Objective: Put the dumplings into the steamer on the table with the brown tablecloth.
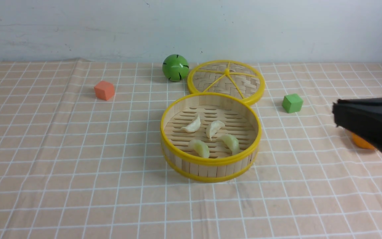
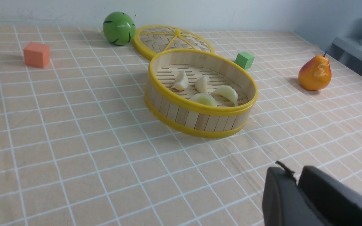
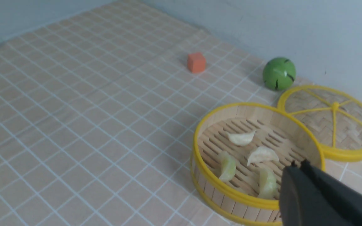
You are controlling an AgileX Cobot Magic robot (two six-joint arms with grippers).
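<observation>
From the front, four dumplings (image 1: 211, 136), likely light, smooth and best pinched across their plump middles, lie inside the steamer (image 1: 211, 162); the left wrist view shows the left gripper (image 2: 297, 185) nearly closed and empty; the right wrist view shows the right gripper (image 3: 298, 165) shut, empty.

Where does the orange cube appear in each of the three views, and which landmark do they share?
Front view: orange cube on the cloth, far left of the steamer.
Left wrist view: upper left.
Right wrist view: upper middle.
Shared landmark: the green ball, between cube and lid.
</observation>
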